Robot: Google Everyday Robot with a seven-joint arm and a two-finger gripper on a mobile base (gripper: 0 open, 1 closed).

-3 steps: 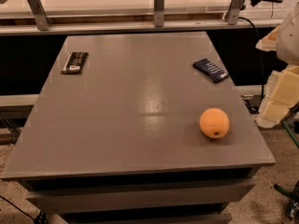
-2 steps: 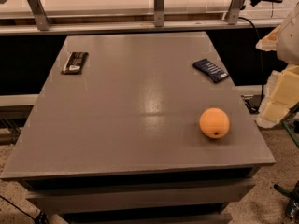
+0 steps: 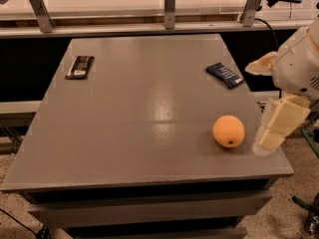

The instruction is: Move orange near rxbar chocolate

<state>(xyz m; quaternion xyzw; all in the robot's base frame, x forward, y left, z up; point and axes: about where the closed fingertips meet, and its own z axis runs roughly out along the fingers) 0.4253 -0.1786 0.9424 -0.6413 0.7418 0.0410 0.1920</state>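
The orange sits on the grey table near the front right corner, stem dimple facing front. The rxbar chocolate, a dark-wrapped flat bar, lies at the far left of the table. My gripper is pale and cream-coloured. It hangs off the table's right edge, just right of the orange and apart from it, holding nothing that I can see.
A dark blue bar with white stripes lies at the far right of the table. A counter with metal posts runs behind the table. The robot's white arm fills the right edge.
My gripper has moved a little left and down, closer to the orange. The orange and both bars have not moved.
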